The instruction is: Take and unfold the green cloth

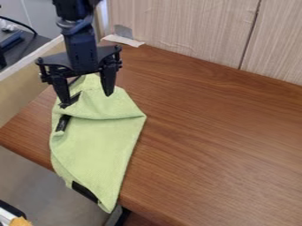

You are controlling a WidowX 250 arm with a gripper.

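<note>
brown wood-grain desk point(218, 145), pale striped wood-look panels point(177, 26) along its back, dark vertical seam point(250, 37) at right, whitish strip point(122, 40) by desk's back edge, dark surface point(31, 49) with black cable point(22, 24) upper left, grey area point(32, 178) lower left

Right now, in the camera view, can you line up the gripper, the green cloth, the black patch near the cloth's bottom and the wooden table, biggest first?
1. Wooden table
2. Green cloth
3. Gripper
4. Black patch
</note>
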